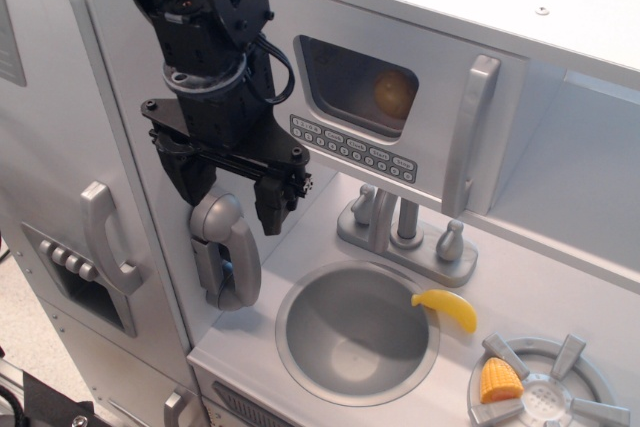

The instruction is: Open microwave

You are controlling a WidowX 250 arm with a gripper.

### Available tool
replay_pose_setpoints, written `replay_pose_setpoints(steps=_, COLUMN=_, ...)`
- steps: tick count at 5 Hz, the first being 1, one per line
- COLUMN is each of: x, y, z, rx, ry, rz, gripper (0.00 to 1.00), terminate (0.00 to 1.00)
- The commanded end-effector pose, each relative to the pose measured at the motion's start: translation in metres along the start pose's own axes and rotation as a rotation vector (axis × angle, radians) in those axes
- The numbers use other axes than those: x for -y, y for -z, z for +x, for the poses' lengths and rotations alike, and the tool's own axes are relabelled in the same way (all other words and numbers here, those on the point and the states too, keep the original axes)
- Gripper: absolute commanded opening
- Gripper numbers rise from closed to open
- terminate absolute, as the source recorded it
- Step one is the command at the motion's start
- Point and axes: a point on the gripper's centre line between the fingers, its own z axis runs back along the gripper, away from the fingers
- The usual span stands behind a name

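Corn cob piece [499, 382]: lying on the burner grate [560, 387] at the bottom right, nearest the lens; the grate is running off the frame edge.

Banana [447, 308]: resting on the grey surface [540, 282] at the rim of the sink [356, 332], just beside the tap set [405, 232].

Microwave [400, 107]: sitting in the upper cabinet above the sink, door appearing shut flush. Dark window showing a dim yellowish shape inside, too blurred to name. Button row running beneath the window; labels unreadable. Vertical silver handle [470, 132] standing at the door's right side, untouched.

Fingers [235, 197]: hanging spread apart and holding nothing, pointing downward left of the door, just above a grey wall phone [225, 252]. They are well apart from the handle, so the pull is judged not yet begun; reaching it is calling for a move rightward.

Fridge door [60, 177]: filling the left side, curved handle and dispenser visible, top and bottom cut off. Arm upper links are leaving the frame at top left.
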Motion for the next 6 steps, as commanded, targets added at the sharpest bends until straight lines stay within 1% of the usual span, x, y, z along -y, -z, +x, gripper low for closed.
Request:
replay_pose_setpoints(steps=1, x=0.0, y=0.0, z=0.0, rx=0.0, ry=0.0, rz=0.0, gripper=1.0, terminate=0.0)
replay_pose_setpoints(steps=2, x=0.026, y=-0.005, z=0.019, rx=0.085, ry=-0.005, rz=-0.023, gripper=1.0, terminate=0.0)
replay_pose_setpoints(steps=3, x=0.051, y=-0.009, z=0.033, rx=0.093, ry=0.01, rz=-0.041, gripper=1.0, terminate=0.0)
replay_pose_setpoints(steps=4, x=0.089, y=-0.013, z=0.042, rx=0.115, ry=0.068, rz=-0.085, gripper=1.0, terminate=0.0)
replay_pose_setpoints(steps=5, x=0.111, y=-0.005, z=0.043, rx=0.14, ry=0.106, rz=-0.088, gripper=1.0, terminate=0.0)
replay_pose_setpoints(steps=6, x=0.129, y=0.0, z=0.045, rx=0.181, ry=0.147, rz=-0.092, gripper=1.0, terminate=0.0)
